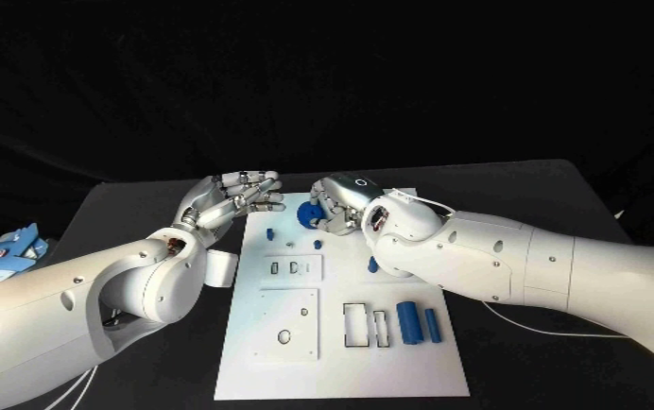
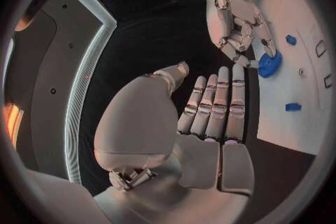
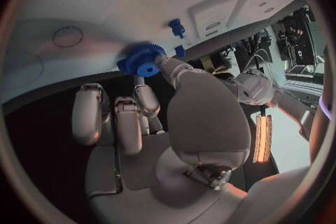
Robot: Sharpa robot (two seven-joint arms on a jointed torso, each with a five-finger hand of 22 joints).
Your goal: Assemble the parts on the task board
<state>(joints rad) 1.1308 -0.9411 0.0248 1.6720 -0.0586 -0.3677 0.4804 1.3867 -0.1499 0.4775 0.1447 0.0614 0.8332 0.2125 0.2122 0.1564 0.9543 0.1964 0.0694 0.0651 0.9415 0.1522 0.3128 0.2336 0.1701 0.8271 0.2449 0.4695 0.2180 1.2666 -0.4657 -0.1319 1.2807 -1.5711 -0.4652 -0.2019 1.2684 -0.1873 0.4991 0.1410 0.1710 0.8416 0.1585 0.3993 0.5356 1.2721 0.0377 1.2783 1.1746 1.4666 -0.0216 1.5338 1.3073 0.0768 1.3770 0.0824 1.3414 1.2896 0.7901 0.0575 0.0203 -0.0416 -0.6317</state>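
Observation:
The white task board (image 1: 341, 372) lies in the middle of the black table. At its far edge my right hand (image 1: 344, 205) pinches a blue gear (image 1: 311, 212) between thumb and fingers. In the right wrist view the thumb (image 3: 168, 64) presses on the gear (image 3: 143, 60) at the board's rim (image 3: 140, 0). My left hand (image 1: 232, 197) hovers just off the board's far left corner, fingers stretched out and holding nothing. The left wrist view shows this hand (image 2: 210, 117) facing the right hand (image 2: 234, 22) and the gear (image 2: 269, 64).
Small blue pegs (image 1: 270, 233) (image 1: 317, 244) (image 1: 372, 264) stand on the board. Two blue cylinders (image 1: 407, 320) (image 1: 431, 325) lie beside rectangular slots (image 1: 354, 325). Two raised white plates (image 1: 289, 266) (image 1: 286, 323) have openings. A blue and white object (image 1: 17, 245) sits at the table's left edge.

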